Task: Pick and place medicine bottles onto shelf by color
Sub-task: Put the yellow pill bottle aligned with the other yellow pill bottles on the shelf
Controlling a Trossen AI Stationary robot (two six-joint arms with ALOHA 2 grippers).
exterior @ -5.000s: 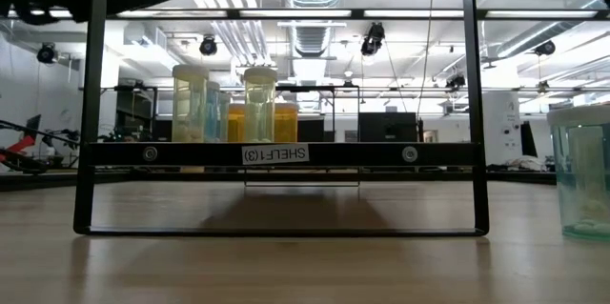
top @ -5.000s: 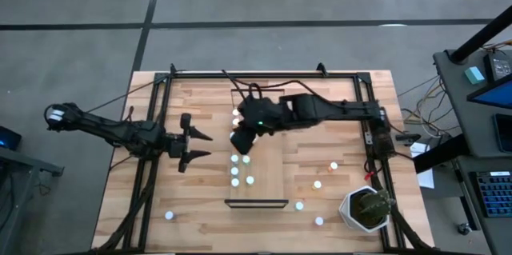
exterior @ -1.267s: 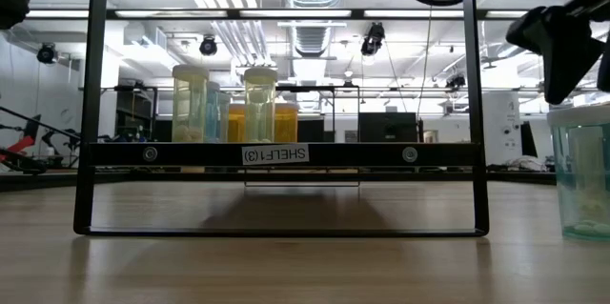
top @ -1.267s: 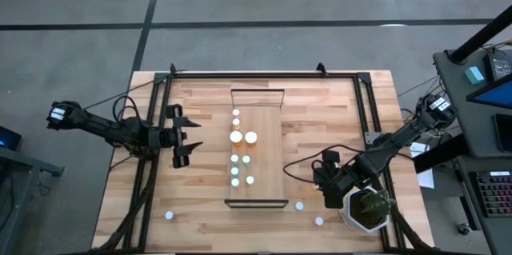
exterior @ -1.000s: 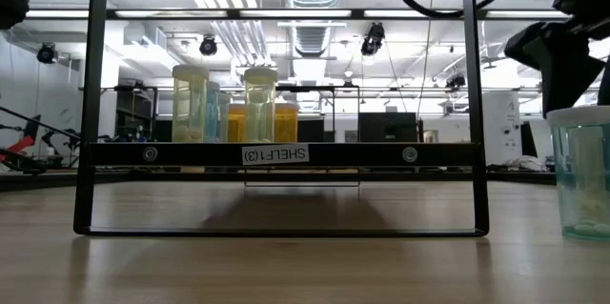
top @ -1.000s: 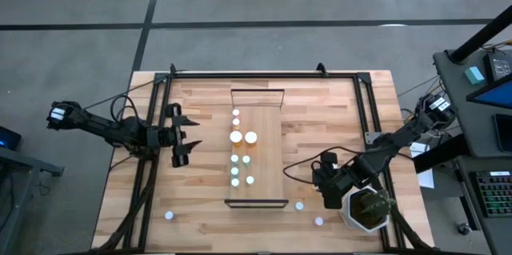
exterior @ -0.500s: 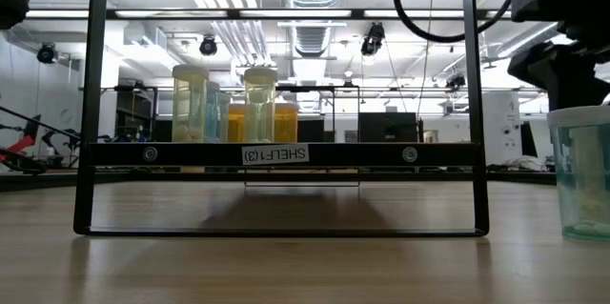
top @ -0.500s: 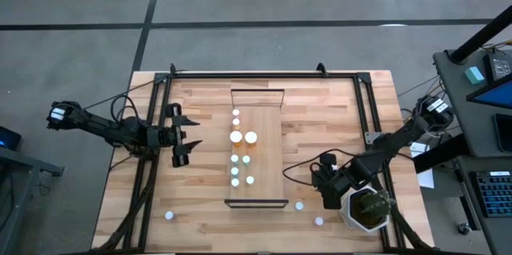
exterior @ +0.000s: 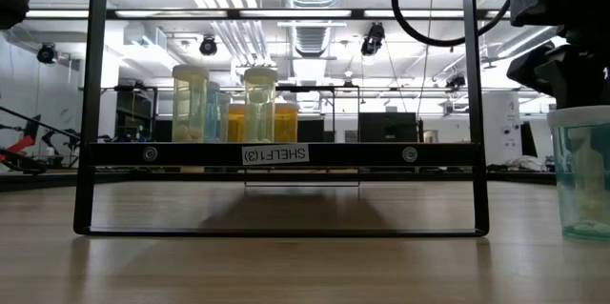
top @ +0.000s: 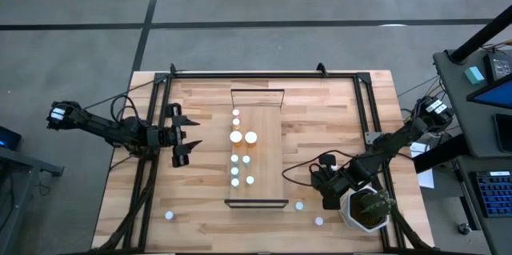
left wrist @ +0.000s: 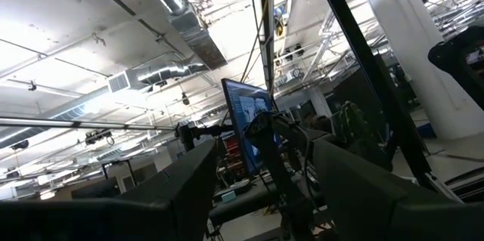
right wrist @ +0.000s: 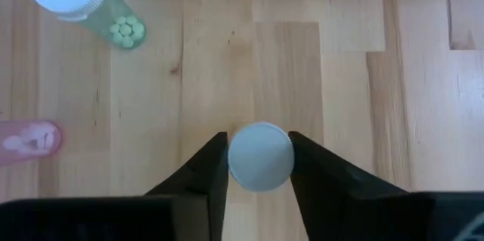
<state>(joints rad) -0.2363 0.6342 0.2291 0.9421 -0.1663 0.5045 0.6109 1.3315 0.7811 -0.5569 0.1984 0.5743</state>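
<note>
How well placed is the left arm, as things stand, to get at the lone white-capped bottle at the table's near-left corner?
Probably yes. The left gripper hovers with jaws open over bare table, and nothing lies between it and the white-capped bottle. The right gripper works far off by the plant.

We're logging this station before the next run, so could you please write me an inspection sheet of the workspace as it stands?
Surface: slatted wooden table.
Job's things: shelf holding several white-capped bottles; one white-capped bottle between the right fingers; green bottle nearby.
Clutter: potted plant.
Grippers: right gripper closed on the bottle's cap; left gripper open, empty, left of the shelf.
Cables: black cable looping over the table.
Surroundings: grey floor, desk with equipment.
</note>
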